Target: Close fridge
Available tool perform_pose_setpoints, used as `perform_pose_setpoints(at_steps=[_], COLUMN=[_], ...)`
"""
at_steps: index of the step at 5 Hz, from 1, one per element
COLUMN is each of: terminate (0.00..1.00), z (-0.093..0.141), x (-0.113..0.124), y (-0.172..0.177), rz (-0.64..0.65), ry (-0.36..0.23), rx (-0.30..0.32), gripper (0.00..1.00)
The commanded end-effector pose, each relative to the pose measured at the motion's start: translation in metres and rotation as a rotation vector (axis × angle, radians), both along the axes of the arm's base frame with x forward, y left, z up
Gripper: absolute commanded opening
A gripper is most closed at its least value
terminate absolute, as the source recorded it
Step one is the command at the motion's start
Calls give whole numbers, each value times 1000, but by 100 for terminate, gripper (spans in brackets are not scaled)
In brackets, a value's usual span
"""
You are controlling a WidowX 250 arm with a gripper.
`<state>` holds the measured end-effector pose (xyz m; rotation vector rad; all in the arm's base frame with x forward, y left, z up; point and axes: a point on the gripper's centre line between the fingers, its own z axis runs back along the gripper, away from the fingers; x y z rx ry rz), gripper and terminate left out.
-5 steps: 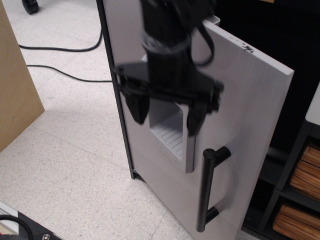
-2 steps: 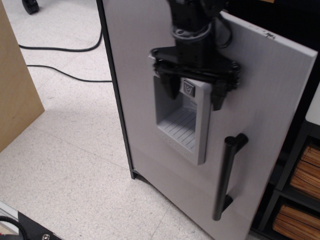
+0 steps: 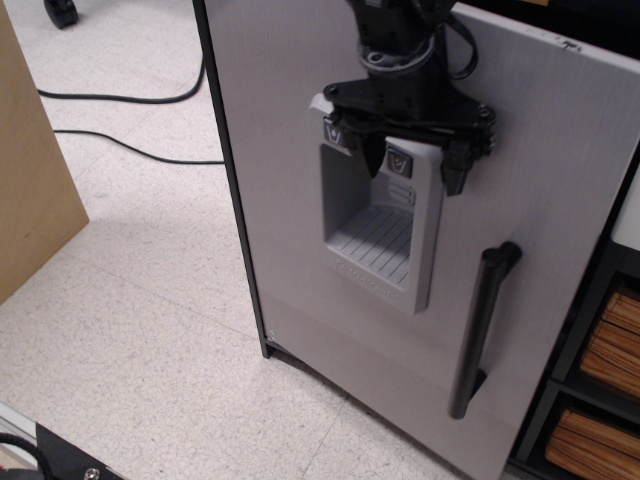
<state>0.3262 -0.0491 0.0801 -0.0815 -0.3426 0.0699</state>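
Fingers of the black gripper (image 3: 412,160) are seen spread apart, released, nothing grasped between them. They are set against the top of the recessed grey dispenser panel (image 3: 378,232) in the fridge door. One fingertip (image 3: 365,157) hangs over the panel's upper opening and the other (image 3: 455,178) sits just past its right edge. The arm (image 3: 400,40) is brought down from the top edge of the view, nearly upright, with a dark cable looped beside the wrist.

The fridge (image 3: 290,150) is stood on the floor, filling the middle and right of the view. Its light grey door is swung almost flat against the body; whether it is fully shut cannot be told. The black vertical bar handle (image 3: 482,330) is mounted below and right of the gripper, well clear of the fingers.

Speckled pale floor tiles (image 3: 130,300) are spread across the left and bottom. Black cables (image 3: 120,98) are trailed over them near the top left corner. A brown board (image 3: 30,190) is leaned at the left edge. A dark shelf unit (image 3: 590,400) with brown stacks is tucked at the bottom right corner, just beside the door's edge. A black object (image 3: 50,460) is glimpsed at the bottom left corner.
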Motion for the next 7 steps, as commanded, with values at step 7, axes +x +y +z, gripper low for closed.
perform_pose_setpoints(at_steps=[7], terminate=[0], z=[11], x=[29], y=[-20], rz=[-15], ry=[-169], rx=[33], gripper=[100])
